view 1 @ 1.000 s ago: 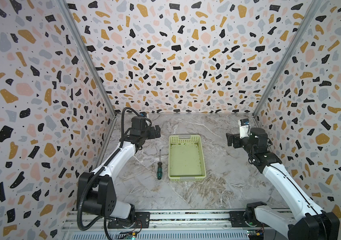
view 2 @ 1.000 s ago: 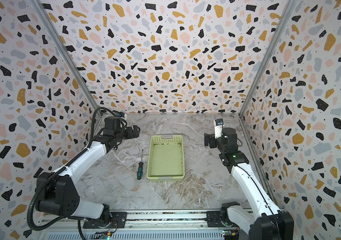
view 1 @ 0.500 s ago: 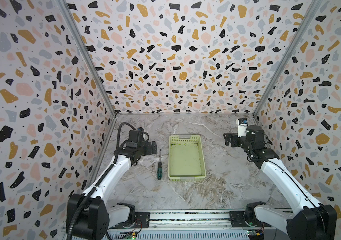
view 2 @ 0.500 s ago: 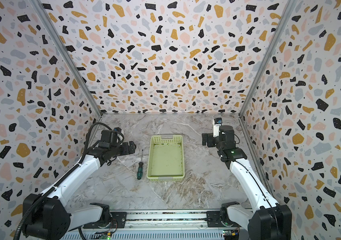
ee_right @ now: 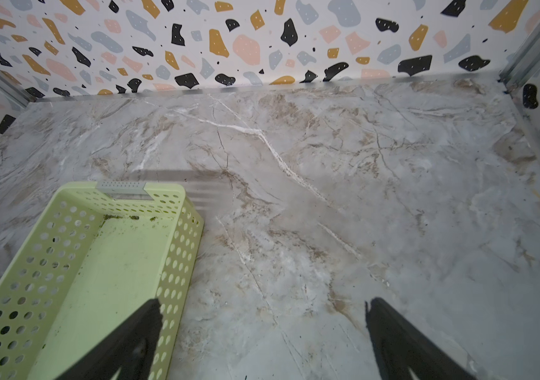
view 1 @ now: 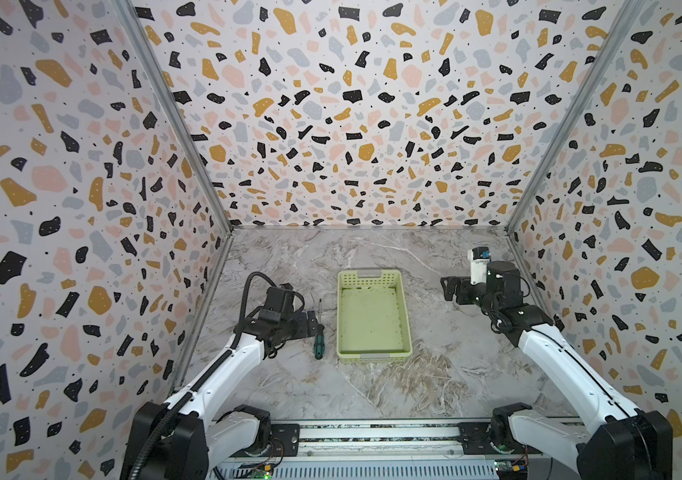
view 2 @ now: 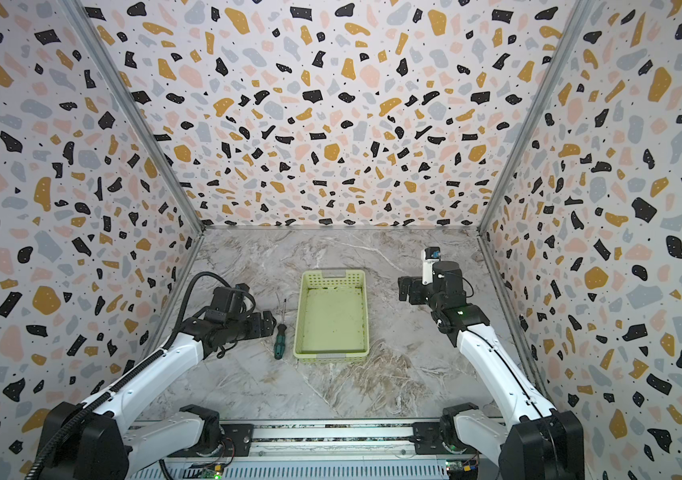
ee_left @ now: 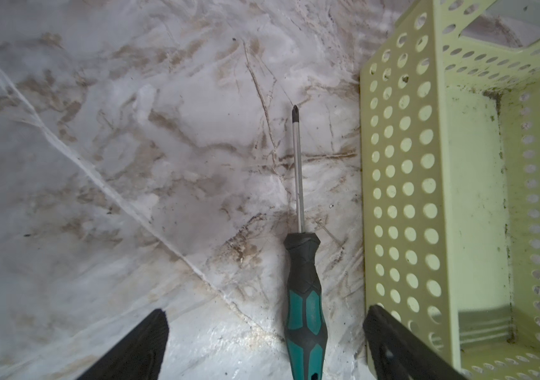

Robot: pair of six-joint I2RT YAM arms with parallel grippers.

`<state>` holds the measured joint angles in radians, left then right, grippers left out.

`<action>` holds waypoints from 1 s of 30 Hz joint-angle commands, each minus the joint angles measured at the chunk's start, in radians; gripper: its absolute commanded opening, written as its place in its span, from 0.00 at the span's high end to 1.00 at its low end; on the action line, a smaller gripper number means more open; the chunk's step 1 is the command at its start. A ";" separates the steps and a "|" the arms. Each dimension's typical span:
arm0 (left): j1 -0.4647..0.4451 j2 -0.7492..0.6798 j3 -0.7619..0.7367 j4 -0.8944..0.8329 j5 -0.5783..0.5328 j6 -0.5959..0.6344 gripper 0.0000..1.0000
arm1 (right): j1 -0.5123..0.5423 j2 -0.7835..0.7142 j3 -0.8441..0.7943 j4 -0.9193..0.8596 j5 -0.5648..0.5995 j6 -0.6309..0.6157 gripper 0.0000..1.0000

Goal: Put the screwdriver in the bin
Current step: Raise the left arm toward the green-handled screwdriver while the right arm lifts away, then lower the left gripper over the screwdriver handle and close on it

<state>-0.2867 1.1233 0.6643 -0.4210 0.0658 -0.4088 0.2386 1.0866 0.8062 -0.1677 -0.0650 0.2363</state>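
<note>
Task is judged at an early stage, approx. pre-grasp. The slim screwdriver with dark green-and-black handle and thin silver shaft is seen lying flat on the grey-brown marble-patterned tabletop. It lies just beside the left long wall of the shallow rectangular pale yellow-green perforated plastic bin, roughly parallel to it, outside it & apparently not touching. The same layout is shown in both top views (screwdriver, bin). Nothing is grasped. The left gripper is placed at the handle end. In the left wrist view the left gripper is shown w/ its two black fingers spread wide, the screwdriver lying btwn them by its handle, no contact made on either side. One finger is seen close to the bin at its perforated wall. The right gripper is held on the opposite side of the bin, well apart from the screwdriver. In the right wrist view the right gripper is likewise shown spread, w/ nothing btwn the fingers. Left to do, as judged: jaws to be closed on the handle, tool to be lifted over the wall, then released inside. Re containers: only the one bin is present. It is empty, w/ just dark specks & grime seen on its floor and in the corners.
</note>
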 commanded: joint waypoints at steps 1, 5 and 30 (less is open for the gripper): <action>-0.025 0.005 -0.014 0.051 -0.019 -0.028 0.04 | 0.012 -0.053 -0.032 0.026 -0.002 0.051 0.01; -0.041 0.038 -0.032 0.083 -0.021 -0.040 0.00 | 0.022 -0.073 -0.060 0.018 0.004 0.065 0.01; -0.122 0.201 -0.023 0.162 -0.109 -0.077 0.02 | 0.025 -0.109 -0.111 -0.004 -0.007 0.072 0.01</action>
<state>-0.3954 1.3064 0.6117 -0.2817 -0.0170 -0.4835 0.2584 1.0084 0.7036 -0.1574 -0.0681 0.3027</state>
